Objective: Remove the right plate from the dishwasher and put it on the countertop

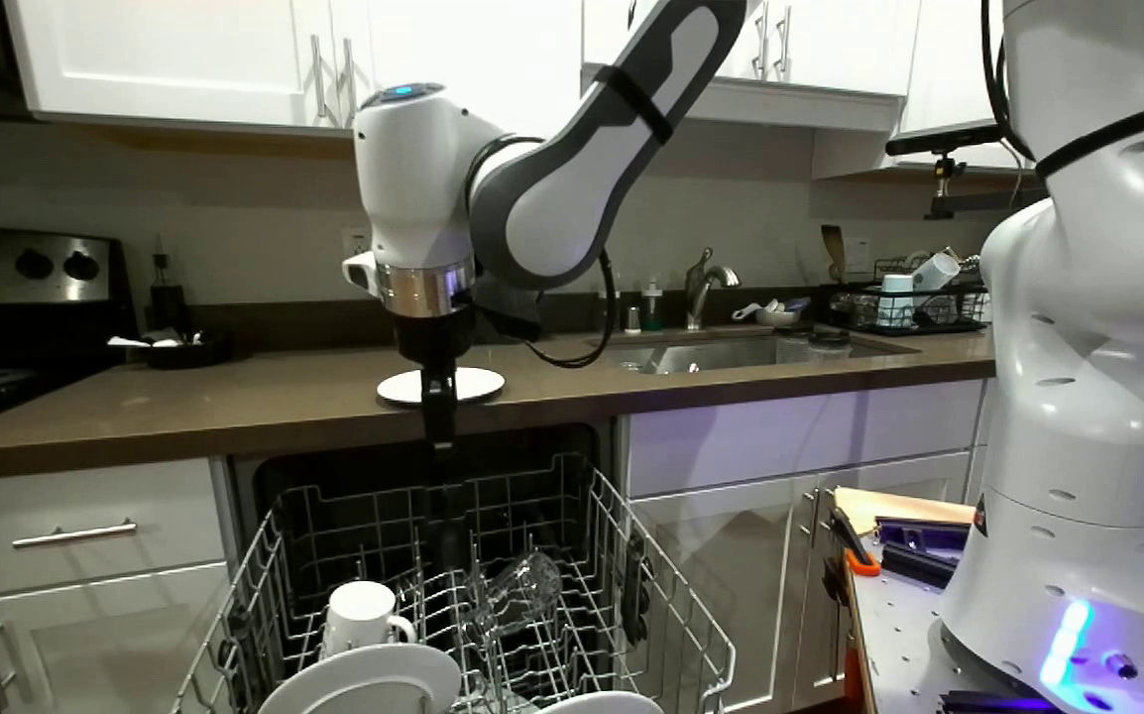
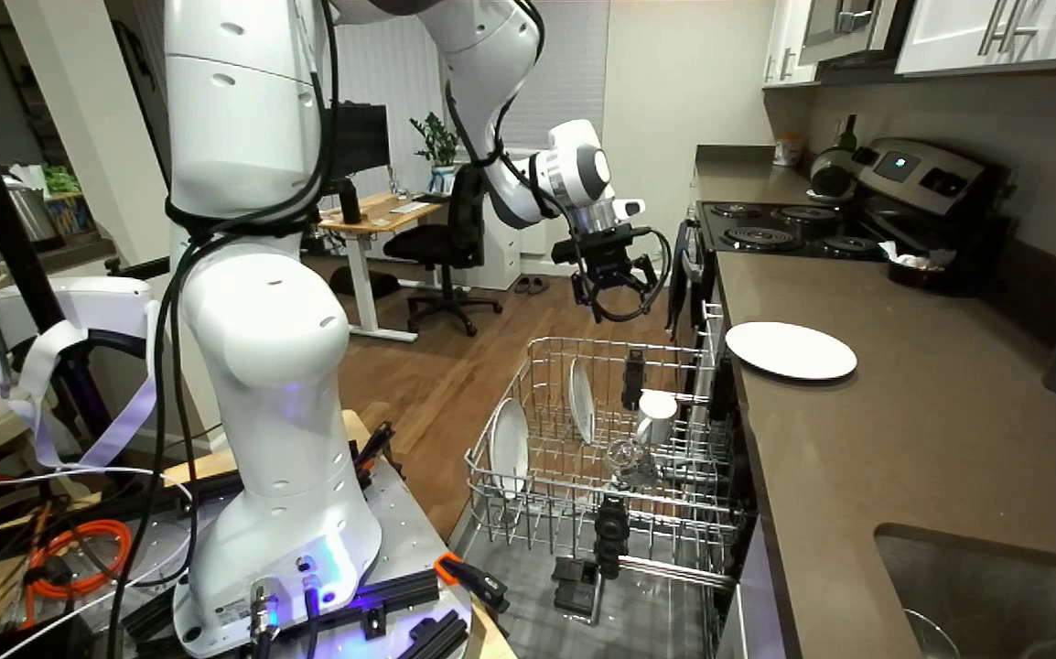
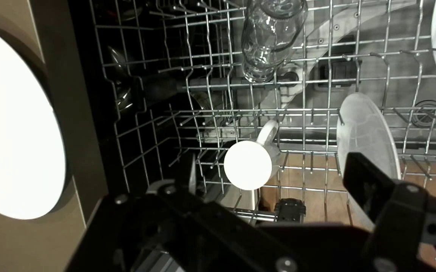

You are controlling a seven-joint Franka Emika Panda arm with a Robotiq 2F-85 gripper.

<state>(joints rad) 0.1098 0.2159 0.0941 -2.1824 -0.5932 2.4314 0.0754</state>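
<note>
The white-and-grey arm (image 1: 572, 203) has a black gripper (image 3: 272, 164).

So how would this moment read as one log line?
Gripper: open, nothing held | Dishwasher rack, below gripper: two white plates standing, mug, clear glass | Countertop: one white plate

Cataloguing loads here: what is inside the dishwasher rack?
From the robot's base, a near plate and a far plate, both on edge, plus a mug and a glass. In the wrist view the tool covers part of the far plate. The mug's inside is hidden.
</note>
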